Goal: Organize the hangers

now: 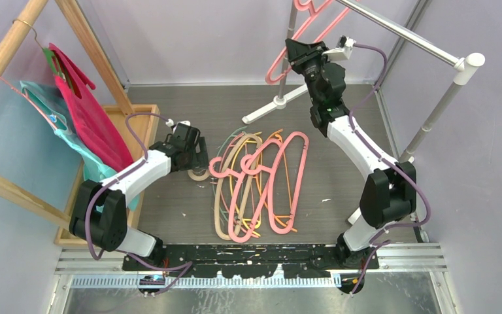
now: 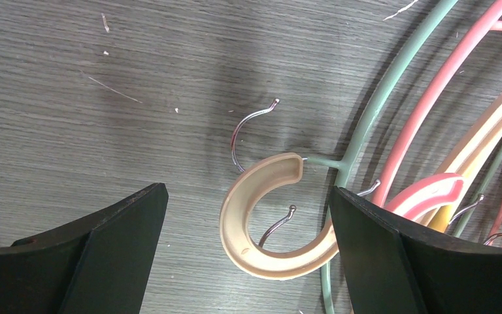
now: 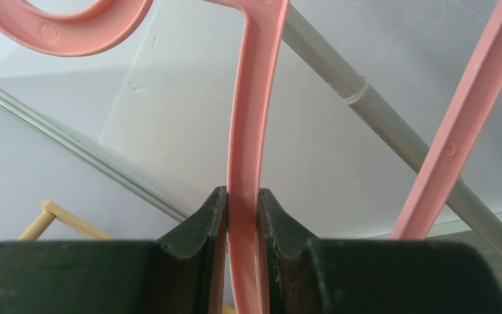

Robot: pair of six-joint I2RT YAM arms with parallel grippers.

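Note:
Several bare hangers (image 1: 261,186), pink, beige, yellow, orange and pale green, lie in a pile on the table's middle. My left gripper (image 1: 199,162) is open, low over the table at the pile's left edge. In the left wrist view the beige hook (image 2: 261,222) lies between its two black fingers (image 2: 372,248), untouched. My right gripper (image 1: 299,55) is raised at the back and shut on the arm of a pink hanger (image 3: 245,163), held up by the grey rail (image 1: 399,31). The hanger's hook (image 3: 72,23) shows at the top of the right wrist view.
A grey metal rack (image 1: 431,111) stands at the back right, its foot (image 1: 268,108) on the table. A wooden rack (image 1: 13,49) at left carries hangers with magenta (image 1: 88,114) and teal (image 1: 39,111) garments. A wooden tray (image 1: 145,131) lies under it.

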